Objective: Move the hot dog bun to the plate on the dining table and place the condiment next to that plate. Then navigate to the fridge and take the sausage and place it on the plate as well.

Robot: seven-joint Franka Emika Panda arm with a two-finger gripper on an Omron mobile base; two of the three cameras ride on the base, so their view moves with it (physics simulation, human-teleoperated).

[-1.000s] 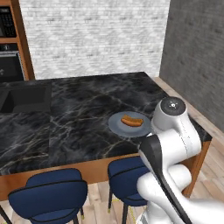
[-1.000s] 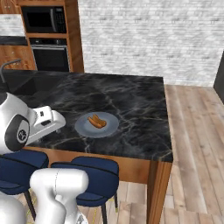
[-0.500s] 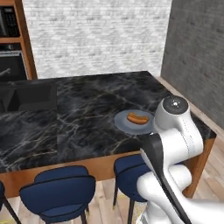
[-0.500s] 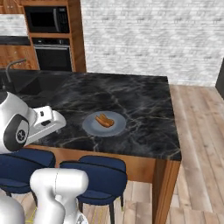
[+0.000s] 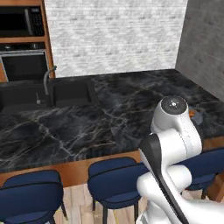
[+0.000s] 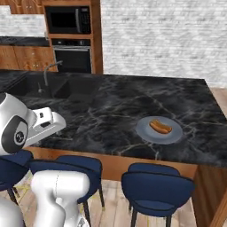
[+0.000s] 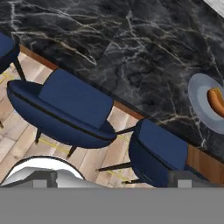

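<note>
Bun: tan-orange hot dog bun (image 6: 160, 127) lies on round grey-blue plate (image 6: 146, 132) nr front right corner of black marble dining table (image 6: 111, 111). Gripper fingers spread wide, holding nothing, over blue stools (image 7: 72, 109).

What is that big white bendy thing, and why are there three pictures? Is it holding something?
The white bendy thing is a robot arm on a rolling base, inside a pretend computer-made kitchen. Two pictures come from cameras riding on the base, one behind the arm on its left and one on its right, so they show the same room from two sides. The third comes from a camera on the robot's hand, looking down past the blue stools.

The big black marble top with a wooden edge is the dining table. On it sits a grey-blue plate with a hot dog bun lying on it. There is also a sink with a tap at the far end of the table.

The hand is open and holds nothing.
</note>
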